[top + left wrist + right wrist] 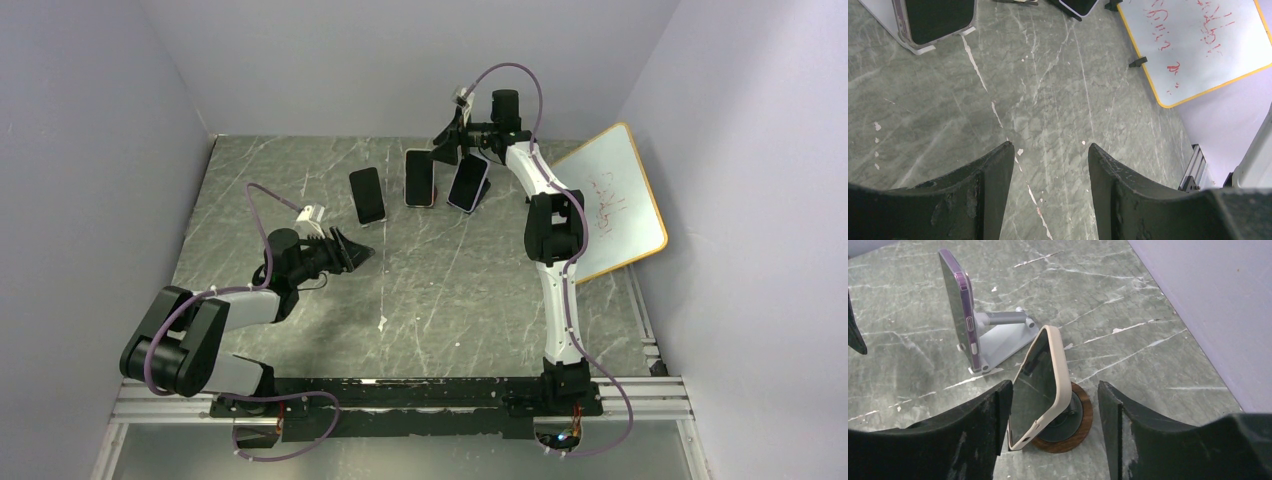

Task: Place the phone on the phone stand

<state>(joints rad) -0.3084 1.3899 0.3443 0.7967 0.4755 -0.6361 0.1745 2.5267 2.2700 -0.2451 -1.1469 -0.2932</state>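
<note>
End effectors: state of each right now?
Left end effector: open, empty.
Right end effector: open, around the phone resting on its stand.

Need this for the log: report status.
Both grippers open: left gripper empty, right gripper above phone. Phone leaning on round stand. Purple phone alongside, not touching.

Phone point(1038, 385) rests on phone stand point(1083, 416), whiteboard point(615, 205) to its right.

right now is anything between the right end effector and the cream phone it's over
Nothing visible. The cream phone leans on its round wooden stand, directly between the fingers of the open right end effector; the purple phone stands off to one side.
</note>
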